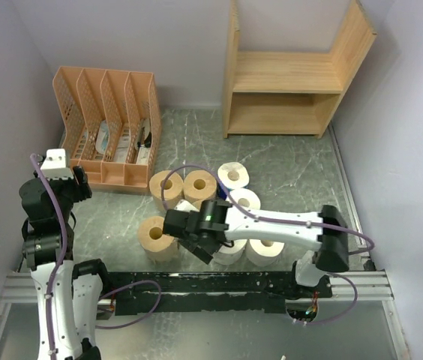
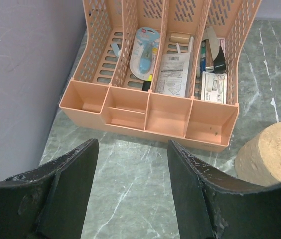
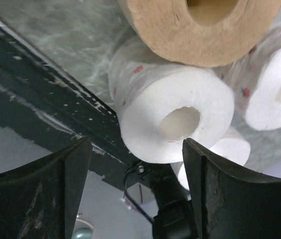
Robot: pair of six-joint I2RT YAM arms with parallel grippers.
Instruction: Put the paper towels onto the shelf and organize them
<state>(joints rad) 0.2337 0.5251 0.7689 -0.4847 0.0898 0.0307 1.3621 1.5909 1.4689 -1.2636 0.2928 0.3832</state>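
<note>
Shelf (image 1: 286, 73): stood at the table's far right, well apart from the rolls.
File organizer (image 1: 106, 97): sat far left.
Paper towels (image 1: 199, 184): clustered upright mid-table.
Right gripper (image 3: 136, 144): spread wide over a white roll (image 3: 175, 99), gripping nothing.
Left gripper (image 2: 133, 147): spread wide, facing the organizer.

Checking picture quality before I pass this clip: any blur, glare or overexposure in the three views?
Top external: evenly lit, sharp, shelf leaning from wide-angle distortion. Left wrist: crisp organizer, left hand's fingers dark. Right wrist: nearest white roll bright and nearly washed out, slightly soft.
</note>
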